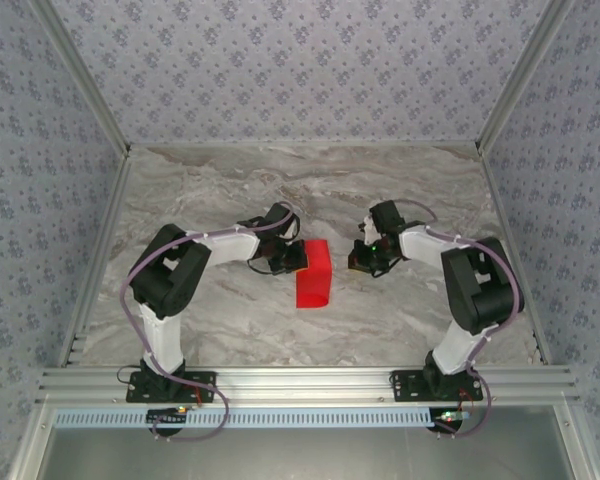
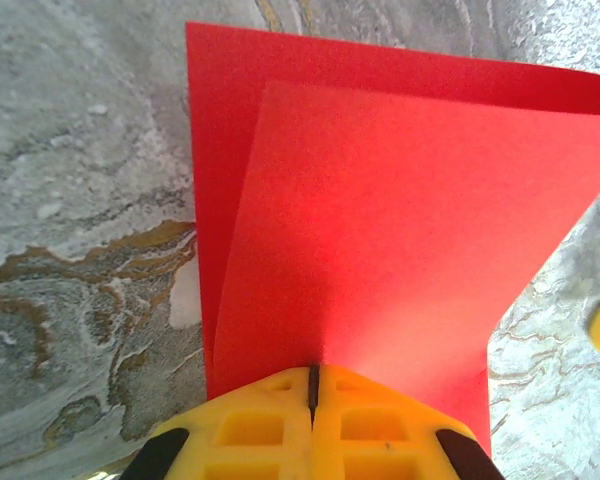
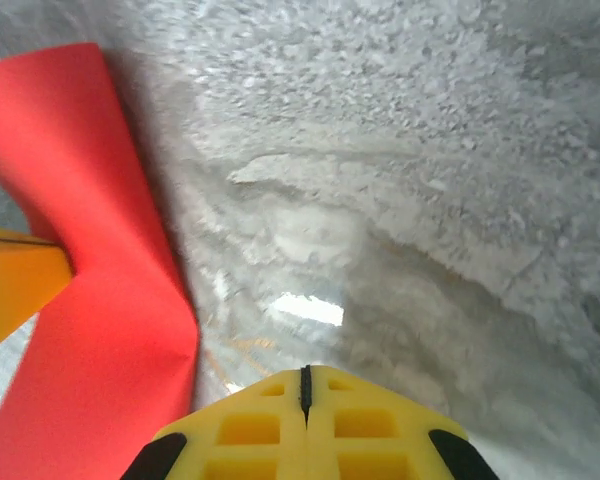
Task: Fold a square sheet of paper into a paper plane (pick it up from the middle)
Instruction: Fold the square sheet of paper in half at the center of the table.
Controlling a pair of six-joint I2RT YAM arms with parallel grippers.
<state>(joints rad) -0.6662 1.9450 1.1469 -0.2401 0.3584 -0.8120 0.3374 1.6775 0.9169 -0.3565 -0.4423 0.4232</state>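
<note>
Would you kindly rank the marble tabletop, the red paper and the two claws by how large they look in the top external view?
1. marble tabletop
2. red paper
3. left claw and right claw: they look alike in size, so I leave them tied.

Grey marbled table (image 1: 210,330), folded red sheet of paper (image 1: 314,275) on it

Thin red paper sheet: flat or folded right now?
Folded over. Left wrist view shows the red paper sheet as two offset layers; from above it looks narrower than square.
</note>
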